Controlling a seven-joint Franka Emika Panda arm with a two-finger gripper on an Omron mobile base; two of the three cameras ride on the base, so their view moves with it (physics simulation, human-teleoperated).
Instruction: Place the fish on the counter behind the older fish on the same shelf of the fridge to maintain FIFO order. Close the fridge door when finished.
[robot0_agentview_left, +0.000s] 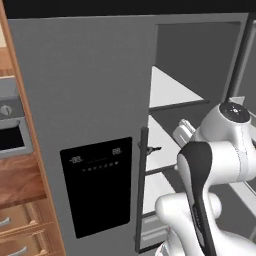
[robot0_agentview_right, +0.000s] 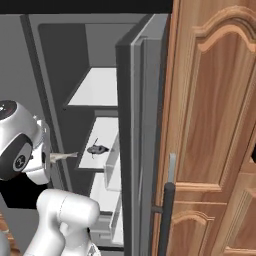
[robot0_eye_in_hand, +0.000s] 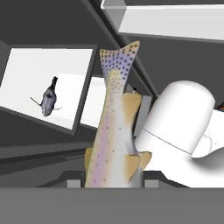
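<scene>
My gripper (robot0_eye_in_hand: 113, 181) is shut on the fish (robot0_eye_in_hand: 111, 131), a spotted silvery-pink body with tan fins and its tail pointing up in the hand view. The right base view shows the gripper (robot0_agentview_right: 52, 157) at the open fridge (robot0_agentview_right: 55, 65), with the fish's pale tip (robot0_agentview_right: 66, 155) reaching toward the middle shelf (robot0_agentview_right: 107, 130). The older fish (robot0_agentview_right: 96, 149), small and dark grey, lies on that white shelf (robot0_eye_in_hand: 26, 78), to the right of the held fish (robot0_eye_in_hand: 48, 98). The fridge door (robot0_agentview_right: 137, 150) stands open on the right. The counter is out of view.
The shut fridge door with the black dispenser panel (robot0_agentview_left: 97, 185) is at left, its bar handle (robot0_agentview_left: 141, 190) beside the opening. Another white shelf (robot0_agentview_left: 170, 90) lies above. Clear door bins (robot0_agentview_right: 112, 160) line the open door. A tall wooden cabinet (robot0_agentview_right: 215, 125) stands right; drawers (robot0_agentview_left: 15, 225) lie far left.
</scene>
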